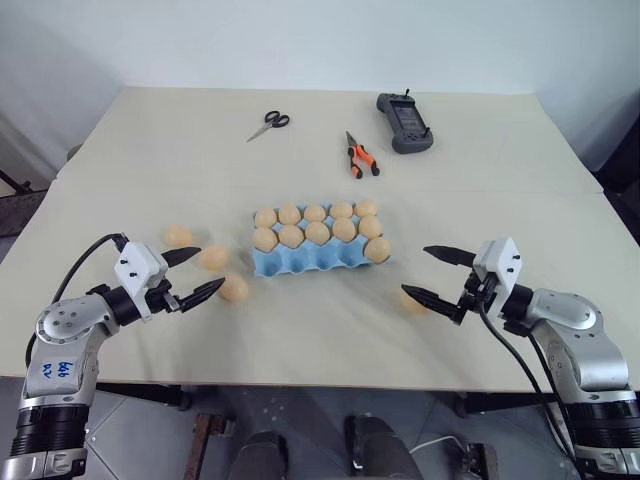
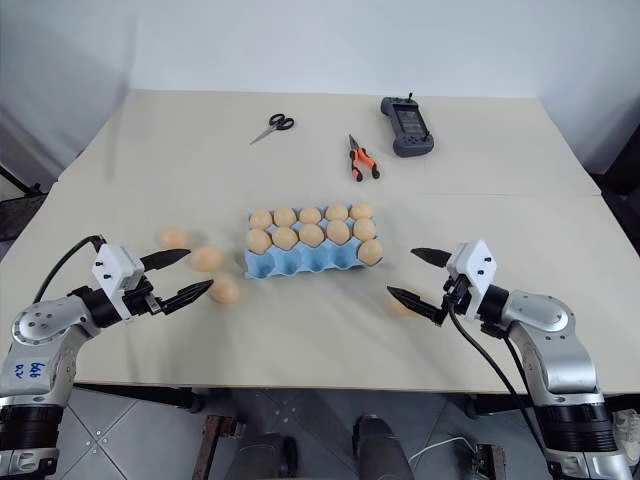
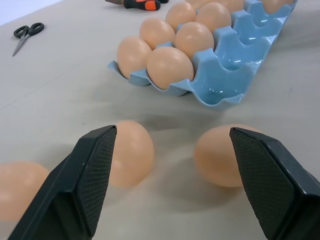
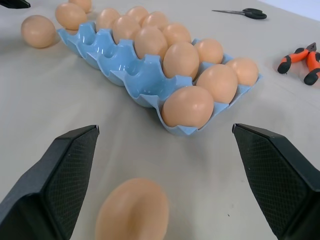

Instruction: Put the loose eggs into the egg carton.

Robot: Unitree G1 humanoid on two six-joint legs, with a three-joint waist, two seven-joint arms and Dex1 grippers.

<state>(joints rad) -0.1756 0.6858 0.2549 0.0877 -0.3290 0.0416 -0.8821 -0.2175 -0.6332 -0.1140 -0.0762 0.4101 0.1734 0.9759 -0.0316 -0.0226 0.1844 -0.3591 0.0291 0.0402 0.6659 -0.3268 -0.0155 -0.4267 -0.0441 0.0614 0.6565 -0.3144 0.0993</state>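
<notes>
Eleven eggs sit in the carton (image 1: 318, 256): five in the far row, five in the middle, one in the near row's right end cup; four near cups stand bare. The carton's long axis runs 9 to 3 at mid counter (image 1: 150, 170). Four loose eggs: three (image 1: 212, 257) at its 9 o'clock, one (image 4: 133, 212) at 4 o'clock. Left fingers (image 1: 194, 275) and right fingers (image 1: 433, 274) gape, holding nothing. Open room lies along the near edge.

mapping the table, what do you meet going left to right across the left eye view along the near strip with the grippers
left gripper → loose egg beside it → egg carton → loose egg → right gripper
</notes>
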